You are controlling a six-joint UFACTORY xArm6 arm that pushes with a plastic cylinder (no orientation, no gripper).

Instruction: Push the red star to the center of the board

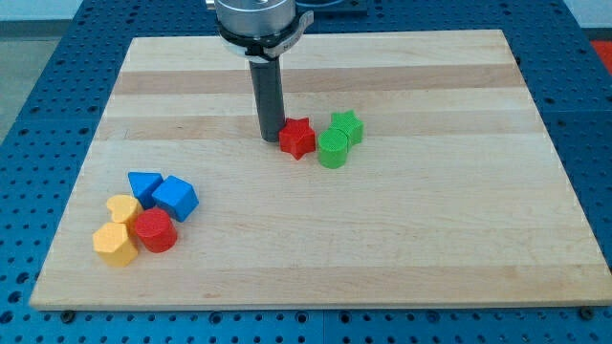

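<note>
Camera view: wooden bench (pixel 402 239) on blue holed base (pixel 38 57). My tip (pixel 272 139) down on bench, touching left side of red star (pixel 297 138). No fingers on this arm, only dark rod, so nothing open or closed to tell. Red star sits a bit far of bench middle. Green cylinder (pixel 332 149) just right of star, green star (pixel 346 127) behind it, touching. Near left corner, well apart: blue triangle (pixel 143 183), blue cube (pixel 176 198), yellow heart (pixel 122 208), red cylinder (pixel 154 230), yellow block (pixel 116 244), all bunched.
</note>
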